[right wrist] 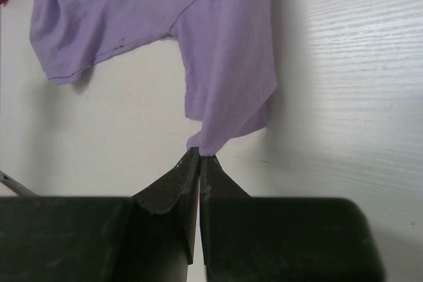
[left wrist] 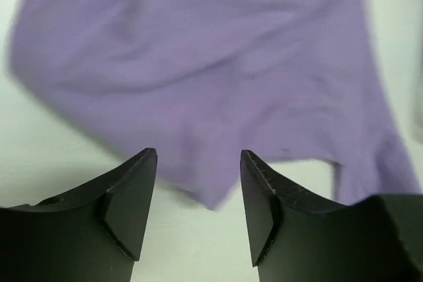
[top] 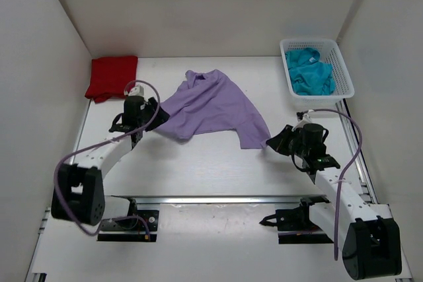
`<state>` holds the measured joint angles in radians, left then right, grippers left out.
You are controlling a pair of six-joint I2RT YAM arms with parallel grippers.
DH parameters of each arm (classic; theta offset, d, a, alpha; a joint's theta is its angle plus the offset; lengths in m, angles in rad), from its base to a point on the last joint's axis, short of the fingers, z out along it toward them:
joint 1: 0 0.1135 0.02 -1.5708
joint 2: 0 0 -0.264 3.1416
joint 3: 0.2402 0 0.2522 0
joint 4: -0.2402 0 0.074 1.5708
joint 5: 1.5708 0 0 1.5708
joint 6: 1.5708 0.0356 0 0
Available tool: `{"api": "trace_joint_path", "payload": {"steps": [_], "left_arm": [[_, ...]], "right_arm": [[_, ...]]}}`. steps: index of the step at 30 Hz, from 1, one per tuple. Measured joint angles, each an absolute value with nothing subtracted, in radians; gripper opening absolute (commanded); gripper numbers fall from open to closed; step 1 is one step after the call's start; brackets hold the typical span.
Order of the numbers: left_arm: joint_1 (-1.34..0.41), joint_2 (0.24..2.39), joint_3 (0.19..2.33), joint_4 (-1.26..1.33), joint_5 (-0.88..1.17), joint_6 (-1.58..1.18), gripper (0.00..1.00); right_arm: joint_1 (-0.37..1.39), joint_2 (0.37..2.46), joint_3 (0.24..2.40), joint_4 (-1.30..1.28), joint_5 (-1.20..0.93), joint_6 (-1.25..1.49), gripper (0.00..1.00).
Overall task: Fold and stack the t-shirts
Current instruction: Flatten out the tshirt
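A pale lavender t-shirt (top: 211, 107) lies spread and rumpled in the middle of the table. My left gripper (top: 156, 111) stands open at the shirt's left edge. In the left wrist view a corner of the lavender shirt (left wrist: 218, 64) pokes between the fingers of that gripper (left wrist: 198, 163) without being pinched. My right gripper (top: 268, 142) is shut on the shirt's lower right corner; the right wrist view shows the lavender cloth (right wrist: 218, 51) running into the closed tips of the gripper (right wrist: 199, 156). A folded deep red t-shirt (top: 112, 77) rests at the back left. A teal t-shirt (top: 310, 74) is bunched in the basket.
A white mesh basket (top: 344, 70) sits at the back right corner against the wall. White walls close in the table on the left, back and right. A metal rail (top: 218, 199) crosses the near edge between the arm bases.
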<state>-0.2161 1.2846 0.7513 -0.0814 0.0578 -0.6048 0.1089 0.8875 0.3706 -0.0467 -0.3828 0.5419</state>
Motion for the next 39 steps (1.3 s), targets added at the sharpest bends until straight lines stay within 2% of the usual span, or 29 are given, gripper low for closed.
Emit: {"api": "trace_joint_path", "payload": {"steps": [6,8,10,11,12,17,19,20,21,22,23,25,28,29,30,32,35,39], "left_arm": [[-0.112,1.495,0.683,-0.020,0.054,-0.686,0.68],[-0.113,1.554,0.691,0.001,0.060,-0.704,0.50],[-0.114,1.607,0.735,0.015,0.072,-0.723,0.11],[-0.115,1.636,0.766,0.015,0.080,-0.725,0.04],[-0.115,1.657,0.793,0.013,0.089,-0.725,0.00],[-0.151,1.623,0.932,-0.157,0.088,-0.668,0.00],[-0.177,1.583,1.030,-0.287,0.084,-0.604,0.08],[-0.191,1.562,1.077,-0.348,0.075,-0.569,0.21],[-0.210,1.539,1.134,-0.424,0.052,-0.526,0.30],[-0.225,1.521,1.181,-0.487,0.031,-0.485,0.51],[-0.244,1.506,1.237,-0.561,-0.003,-0.441,0.67],[-0.273,1.491,1.317,-0.654,-0.057,-0.379,0.74],[-0.264,1.492,1.338,-0.714,-0.091,-0.327,0.79],[-0.250,1.498,1.323,-0.718,-0.094,-0.319,0.75],[-0.232,1.505,1.296,-0.715,-0.091,-0.317,0.64],[-0.189,1.518,1.214,-0.691,-0.067,-0.327,0.48],[-0.114,1.514,1.042,-0.625,-0.009,-0.363,0.49],[-0.035,1.427,0.785,-0.495,0.035,-0.449,0.67]], "right_arm": [[0.161,0.871,0.370,-0.022,-0.389,0.548,0.00],[0.170,0.868,0.368,-0.010,-0.397,0.550,0.00],[0.171,0.863,0.363,-0.001,-0.403,0.551,0.00],[0.175,0.860,0.360,0.001,-0.404,0.552,0.00],[0.176,0.858,0.358,0.002,-0.404,0.553,0.00],[0.183,0.845,0.351,-0.010,-0.404,0.553,0.00],[0.182,0.836,0.348,-0.014,-0.405,0.553,0.00],[0.181,0.834,0.347,-0.014,-0.406,0.553,0.00],[0.179,0.834,0.346,-0.014,-0.408,0.552,0.00],[0.176,0.834,0.345,-0.012,-0.410,0.553,0.01],[0.175,0.835,0.343,-0.010,-0.412,0.553,0.00],[0.176,0.848,0.340,-0.001,-0.421,0.552,0.00],[0.184,0.891,0.340,0.008,-0.427,0.546,0.00],[0.189,0.903,0.340,0.007,-0.426,0.544,0.00],[0.196,0.916,0.340,0.006,-0.426,0.541,0.00],[0.208,0.925,0.340,0.003,-0.426,0.535,0.00],[0.218,0.926,0.340,0.006,-0.424,0.528,0.00],[0.222,0.927,0.340,0.011,-0.426,0.523,0.00]]}}
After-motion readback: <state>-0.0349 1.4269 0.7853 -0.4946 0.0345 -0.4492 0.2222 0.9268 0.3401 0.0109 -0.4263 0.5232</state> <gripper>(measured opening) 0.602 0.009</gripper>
